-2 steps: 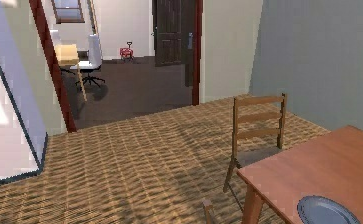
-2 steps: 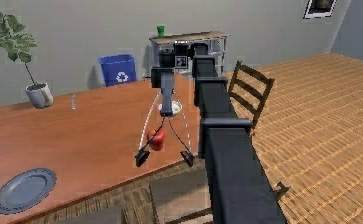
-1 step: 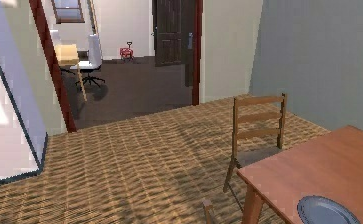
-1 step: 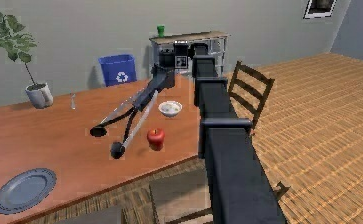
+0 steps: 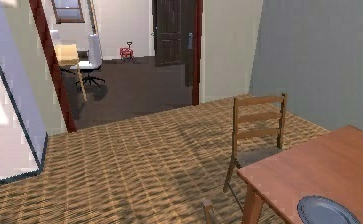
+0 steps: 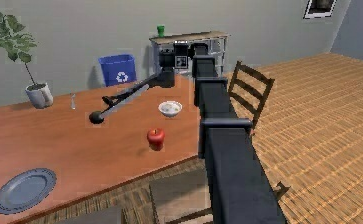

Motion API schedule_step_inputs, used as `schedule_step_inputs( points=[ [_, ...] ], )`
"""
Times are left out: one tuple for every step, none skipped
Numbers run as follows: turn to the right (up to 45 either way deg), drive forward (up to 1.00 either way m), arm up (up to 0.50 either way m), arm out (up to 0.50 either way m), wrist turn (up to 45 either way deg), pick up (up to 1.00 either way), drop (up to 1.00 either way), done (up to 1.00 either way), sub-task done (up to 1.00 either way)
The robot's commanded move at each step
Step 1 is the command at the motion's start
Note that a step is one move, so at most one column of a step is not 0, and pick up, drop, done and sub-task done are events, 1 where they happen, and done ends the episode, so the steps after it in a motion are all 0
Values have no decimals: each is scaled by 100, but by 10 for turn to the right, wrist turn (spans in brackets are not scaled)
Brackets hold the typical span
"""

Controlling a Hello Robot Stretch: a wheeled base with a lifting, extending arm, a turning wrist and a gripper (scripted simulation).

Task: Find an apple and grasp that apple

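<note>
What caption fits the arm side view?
Stretch's arm over a wooden table, gripper near a red apple and white bowl.

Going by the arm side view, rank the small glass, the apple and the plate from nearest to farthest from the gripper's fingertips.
1. Small glass: just left of the gripper, toward the back of the table.
2. Apple: to the right, near the table's front edge.
3. Plate: far down at the view's lower left.

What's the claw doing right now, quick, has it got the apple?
Claw: open or closed cannot be told; it holds nothing. The apple sits on the table.
</note>
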Motion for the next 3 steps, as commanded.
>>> schedule_step_inputs(
  points=[
    [0, 0, 0, 0, 450, 0, 0, 0, 0],
    [0, 0, 0, 0, 180, 0, 0, 0, 0],
    [0, 0, -28, 0, 0, 0, 0, 0, 0]
  ],
)
